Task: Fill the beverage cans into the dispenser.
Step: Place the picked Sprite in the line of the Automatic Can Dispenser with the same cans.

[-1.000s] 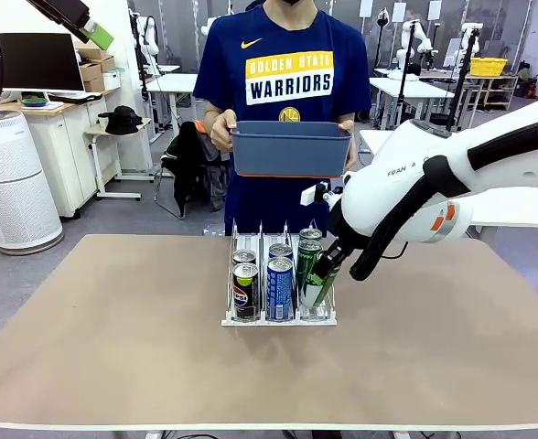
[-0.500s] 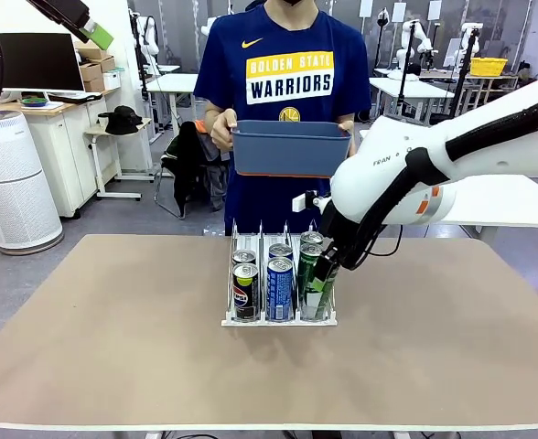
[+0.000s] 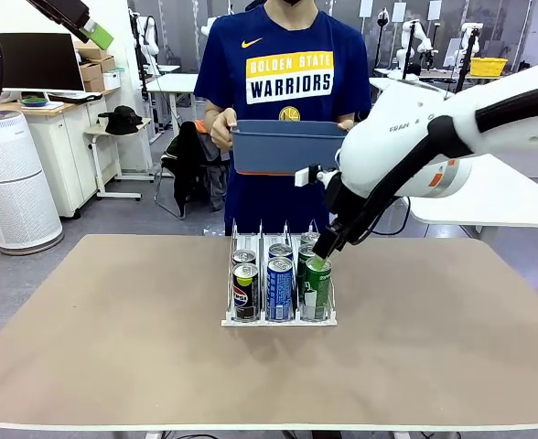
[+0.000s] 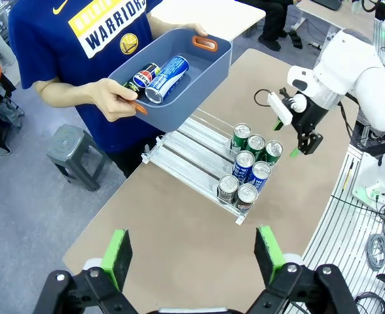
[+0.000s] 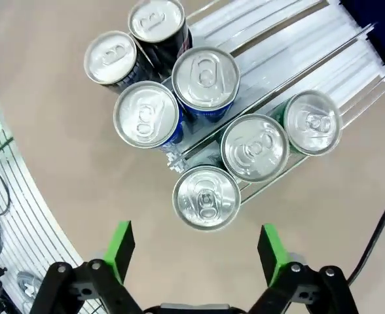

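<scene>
black cans (image 3: 245, 293), blue cans (image 3: 280, 289) and green cans (image 3: 317, 291), all silver-topped; clear dispenser (image 3: 278, 321) with white base; blue-grey tub (image 3: 287, 151).

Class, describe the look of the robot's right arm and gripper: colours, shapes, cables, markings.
The right arm is a rounded white shell with grey lettering, an orange patch and a black cable looped alongside. The right gripper is black with green finger pads.

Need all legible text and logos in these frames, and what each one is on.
"GOLDEN STATE WARRIORS": on the person's shirt, with a swoosh logo above it.
"FRAN": on the right arm; the letters after it are not readable.
Label print on the beverage cans: too small to read.
</scene>
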